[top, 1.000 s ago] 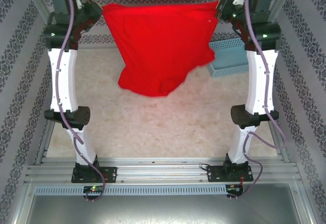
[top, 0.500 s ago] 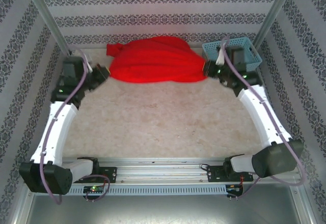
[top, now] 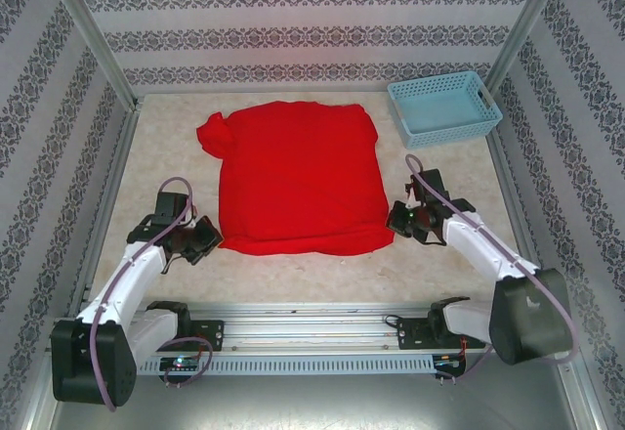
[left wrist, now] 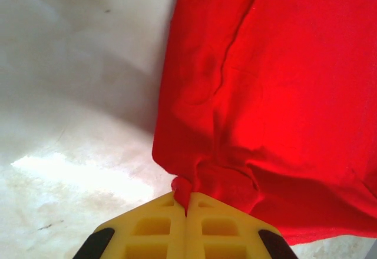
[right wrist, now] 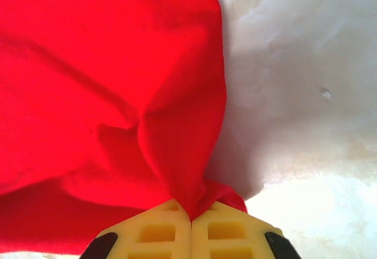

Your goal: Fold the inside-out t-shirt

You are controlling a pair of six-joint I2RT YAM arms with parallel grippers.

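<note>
The red t-shirt (top: 293, 176) lies spread on the table, its hem toward the arms and a sleeve bunched at the far left. My left gripper (top: 210, 241) is shut on the shirt's near left corner; in the left wrist view the cloth (left wrist: 265, 88) gathers into the closed yellow fingers (left wrist: 153, 229). My right gripper (top: 393, 221) is shut on the near right corner, and the right wrist view has the cloth (right wrist: 106, 82) pinched between its yellow fingers (right wrist: 227, 232).
A light blue plastic basket (top: 444, 107) stands at the back right corner. Patterned walls and metal frame posts enclose the table. Bare tabletop (top: 312, 279) lies between the shirt's near edge and the arm bases.
The shirt hung high between both grippers, then was bunched at the back of the table. Both arms have pulled toward the near edge, dragging it out flat.
</note>
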